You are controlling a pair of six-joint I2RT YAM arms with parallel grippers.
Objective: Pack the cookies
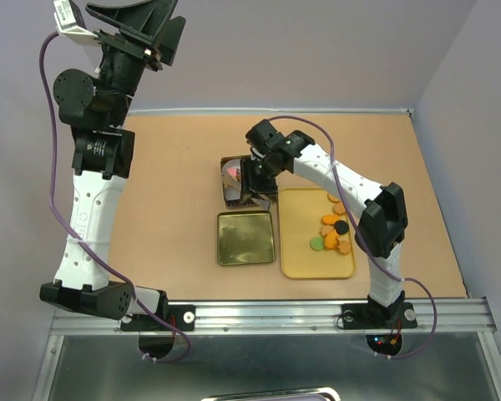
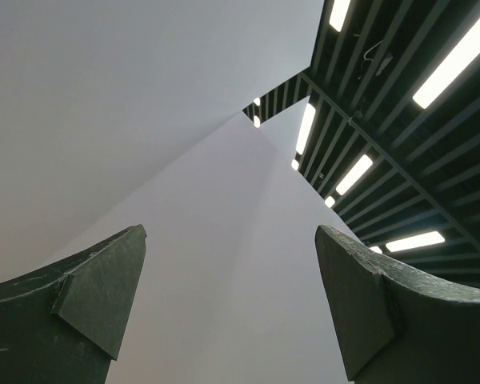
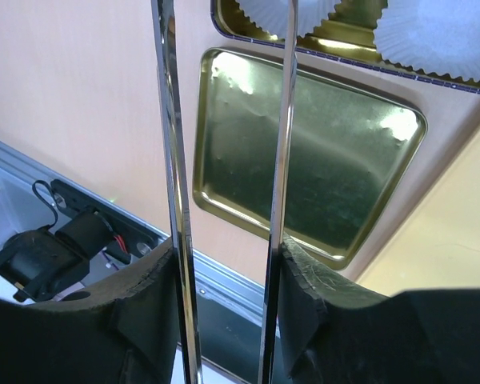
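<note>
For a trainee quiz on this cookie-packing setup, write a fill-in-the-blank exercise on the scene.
1. The cookies lie on a ____ tray.
2. The right tool grips metal tongs, while the raised left tool stands ____.
3. The gold tin lid lies on the tray's ____ side.
Missing words: yellow; open; left.

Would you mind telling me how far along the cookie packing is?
It is early. One pink cookie seems to lie in the tin. The right gripper holds tongs over it. Most cookies sit on the yellow tray, not yet packed, and the lid lies off.
</note>
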